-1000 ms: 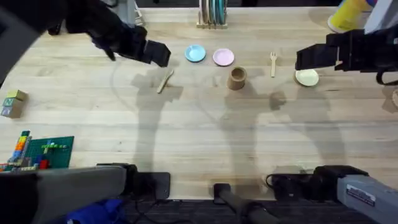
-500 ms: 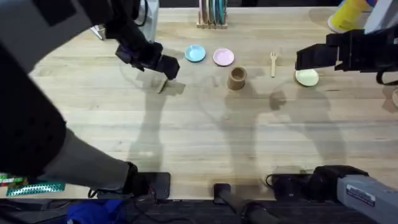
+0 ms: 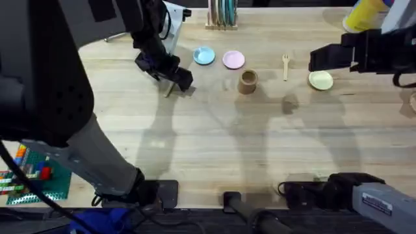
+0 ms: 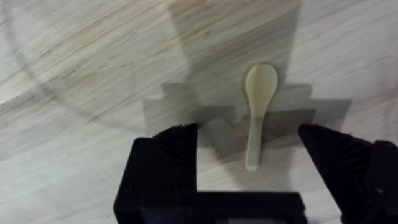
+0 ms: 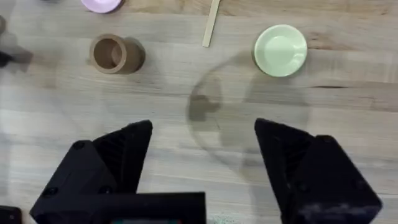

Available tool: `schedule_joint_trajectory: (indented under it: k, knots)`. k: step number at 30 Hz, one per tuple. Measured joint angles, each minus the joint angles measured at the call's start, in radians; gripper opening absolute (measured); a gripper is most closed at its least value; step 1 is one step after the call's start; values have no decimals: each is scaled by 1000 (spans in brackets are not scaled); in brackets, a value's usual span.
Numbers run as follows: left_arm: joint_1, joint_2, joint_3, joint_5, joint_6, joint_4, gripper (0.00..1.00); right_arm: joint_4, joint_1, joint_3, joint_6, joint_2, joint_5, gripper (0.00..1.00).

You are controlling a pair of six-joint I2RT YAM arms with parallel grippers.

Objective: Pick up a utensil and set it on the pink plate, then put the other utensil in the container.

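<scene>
Left end effector (image 4: 249, 155) hangs low over the wooden spoon (image 4: 257, 106), its black fingers (image 4: 171, 155) spread wide with the spoon's handle end lying between them on the table (image 3: 214, 143). No finger touches the spoon. In the overhead view the left end effector (image 3: 179, 79) sits on the side of the container (image 3: 247, 82) toward the left arm, well apart from it, and covers most of the spoon (image 3: 169, 90), so that just a short pale end pokes out from under it.

Taking the container as the landmark: this tan open-topped cup stands upright near the middle of the table. The pink plate (image 3: 233, 60) lies just beyond it, near but not touching, and a light blue plate (image 3: 204, 56) lies beside the pink plate, farther toward the left arm's side. The wooden fork (image 3: 285, 65) lies flat on the table on the container's other side, a little beyond it. A pale yellow-green plate (image 3: 320, 80) sits farther out the same way, past the fork.

Right end effector (image 3: 315, 60) is held above the table near the yellow-green plate, well apart from the container. Its wrist view shows its fingers (image 5: 118, 155) wide apart with nothing between them, and looks down on the container (image 5: 111, 53), the fork's handle (image 5: 211, 28) and the yellow-green plate (image 5: 280, 50).
</scene>
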Motion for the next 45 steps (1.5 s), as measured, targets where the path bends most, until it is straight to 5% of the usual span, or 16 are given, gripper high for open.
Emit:
schedule_joint_trajectory:
  k: [4, 10, 15, 18, 32, 45]
  knots:
    - [-2, 4, 6, -3, 1, -2, 984, 0, 0, 0, 0, 0, 0, 997]
    - [-2, 8, 11, -11, 6, -4, 742, 0, 0, 0, 0, 0, -1, 997]
    - [-2, 8, 13, -6, 6, -17, 247, 0, 0, 0, 0, 0, -6, 997]
    - [-4, 8, 14, 4, 6, -20, 56, 0, 0, 0, 0, 0, -6, 998]
    - [-3, 8, 33, 20, -21, -51, 45, 1, 0, 0, 0, 0, -6, 997]
    - [-41, -105, 280, 24, -29, -158, 43, 2, 0, 0, 0, 0, -6, 998]
